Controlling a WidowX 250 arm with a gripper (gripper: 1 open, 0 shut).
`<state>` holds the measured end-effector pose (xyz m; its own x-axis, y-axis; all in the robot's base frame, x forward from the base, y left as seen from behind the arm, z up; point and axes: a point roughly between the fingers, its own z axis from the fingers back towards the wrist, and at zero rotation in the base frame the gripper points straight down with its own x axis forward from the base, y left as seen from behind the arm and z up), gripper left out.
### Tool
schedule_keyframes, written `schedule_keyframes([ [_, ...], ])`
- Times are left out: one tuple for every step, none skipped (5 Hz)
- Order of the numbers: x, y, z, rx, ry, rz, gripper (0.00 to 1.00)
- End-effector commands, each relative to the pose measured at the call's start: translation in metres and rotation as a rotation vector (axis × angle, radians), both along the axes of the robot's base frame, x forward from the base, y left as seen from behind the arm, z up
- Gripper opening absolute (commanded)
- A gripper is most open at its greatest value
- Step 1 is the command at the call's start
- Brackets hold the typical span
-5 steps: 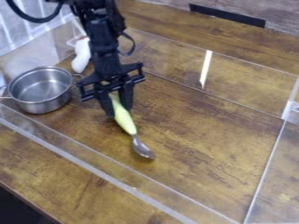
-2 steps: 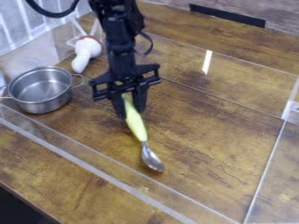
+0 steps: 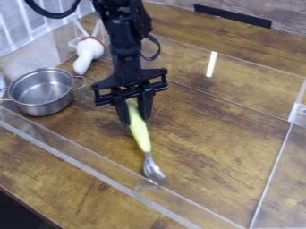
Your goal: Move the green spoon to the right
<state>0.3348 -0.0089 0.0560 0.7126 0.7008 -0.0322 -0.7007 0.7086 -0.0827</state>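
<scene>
One steel pot [image 3: 42,92], with a small looped handle at its side, is seen at the far left of the wooden tabletop [image 3: 227,125]. Just behind it and slightly to its right, a white bottle-shaped object with a red part [image 3: 88,54] is placed, its narrow end pointed toward the front. Farther back at the upper left, a pale ridged surface [image 3: 30,22] is partly shown, cut off by the edge of the view.

To the right of the pot, the black robot arm [image 3: 121,31] is extended down from the top edge, and the gripper [image 3: 131,102] is held low over the wood. The fingers are parted only by the thickness of the green spoon [image 3: 141,134], whose handle end is gripped between them. The handle is slanted toward the front and slightly right, and the silver bowl is set at the near end, by a pale line across the tabletop. Whether the bowl is touching the wood cannot be told.

Well apart to the right of the arm, a narrow white strip [image 3: 212,64] is seen on the tabletop. At the upper right, a dark slotted panel [image 3: 237,15] is shown along the back.
</scene>
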Motion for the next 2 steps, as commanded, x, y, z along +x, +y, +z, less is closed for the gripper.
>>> schedule_keyframes([
  [-0.003, -0.01, 0.026, 0.013, -0.086, -0.089, 0.0],
  [-0.002, -0.023, 0.024, 0.03, -0.092, -0.139, 0.0],
])
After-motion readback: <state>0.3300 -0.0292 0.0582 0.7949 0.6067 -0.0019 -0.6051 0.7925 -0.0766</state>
